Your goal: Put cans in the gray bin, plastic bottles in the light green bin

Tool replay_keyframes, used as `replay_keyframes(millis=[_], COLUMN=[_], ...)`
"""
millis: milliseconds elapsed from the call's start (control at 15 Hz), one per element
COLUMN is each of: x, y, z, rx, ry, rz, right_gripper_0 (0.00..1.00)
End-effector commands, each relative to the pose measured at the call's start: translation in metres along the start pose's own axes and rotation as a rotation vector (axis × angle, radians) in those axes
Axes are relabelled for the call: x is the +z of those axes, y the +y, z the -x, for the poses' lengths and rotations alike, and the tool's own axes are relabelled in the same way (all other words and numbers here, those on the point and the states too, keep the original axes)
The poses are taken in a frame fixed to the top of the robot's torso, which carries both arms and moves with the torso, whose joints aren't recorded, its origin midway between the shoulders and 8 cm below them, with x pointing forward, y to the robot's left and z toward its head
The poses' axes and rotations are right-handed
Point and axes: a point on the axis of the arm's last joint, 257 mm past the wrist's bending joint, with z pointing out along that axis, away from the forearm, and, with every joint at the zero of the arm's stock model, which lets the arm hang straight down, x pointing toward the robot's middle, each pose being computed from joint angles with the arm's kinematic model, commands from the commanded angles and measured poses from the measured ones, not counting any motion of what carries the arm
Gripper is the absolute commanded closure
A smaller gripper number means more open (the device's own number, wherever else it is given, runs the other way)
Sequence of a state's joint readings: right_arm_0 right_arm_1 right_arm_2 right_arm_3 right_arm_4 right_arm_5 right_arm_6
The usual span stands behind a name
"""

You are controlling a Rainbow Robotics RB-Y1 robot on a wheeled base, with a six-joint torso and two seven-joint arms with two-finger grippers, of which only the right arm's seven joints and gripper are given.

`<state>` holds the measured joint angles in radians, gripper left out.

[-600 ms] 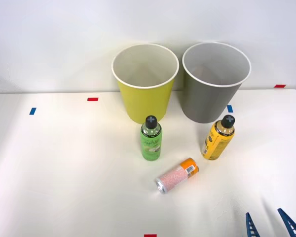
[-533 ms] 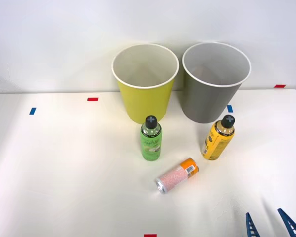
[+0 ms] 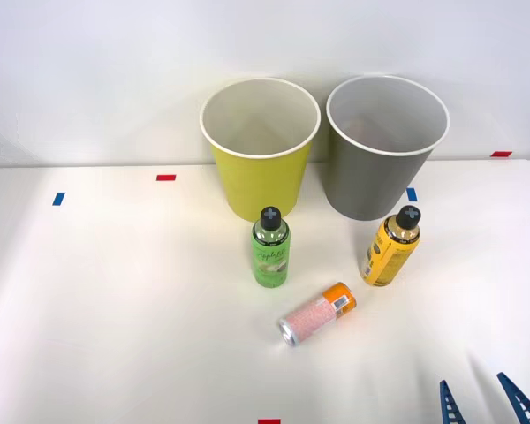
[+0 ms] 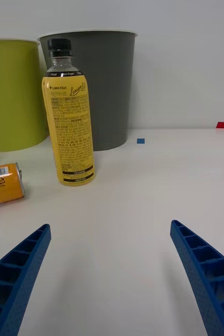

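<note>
Right gripper [image 3: 482, 403] at near-right edge of white table [image 3: 115, 309], fingers [image 4: 17, 273] spread wide apart, holding nothing, tips well above the surface. Light green bin [image 3: 260, 150] and gray bin [image 3: 385, 146] upright side by side at far edge of table, green on the left, gray on the right, rims close but whether touching can't tell. Green bottle [image 3: 270, 247] stands upright just in front of light green bin. Yellow bottle [image 3: 391, 246] stands upright just in front of gray bin; in wrist view it is ahead of the gripper, btwn the fingers' lines, well apart from them. Can [image 3: 316, 314] lies on its side btwn and nearer than both bottles, silver lid toward the robot, orange end away. Blue and red tape marks [image 3: 165, 177] on table
</note>
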<state>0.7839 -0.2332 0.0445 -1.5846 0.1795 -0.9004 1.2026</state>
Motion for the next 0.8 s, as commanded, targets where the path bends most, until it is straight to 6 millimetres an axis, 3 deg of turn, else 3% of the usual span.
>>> replay_keyframes(millis=[67,800], x=[0.0,0.0], y=[0.0,0.0], z=[0.0,0.0], rx=[0.0,0.0], ry=[0.0,0.0], rz=[0.0,0.0], right_gripper_0=[0.22,0.22])
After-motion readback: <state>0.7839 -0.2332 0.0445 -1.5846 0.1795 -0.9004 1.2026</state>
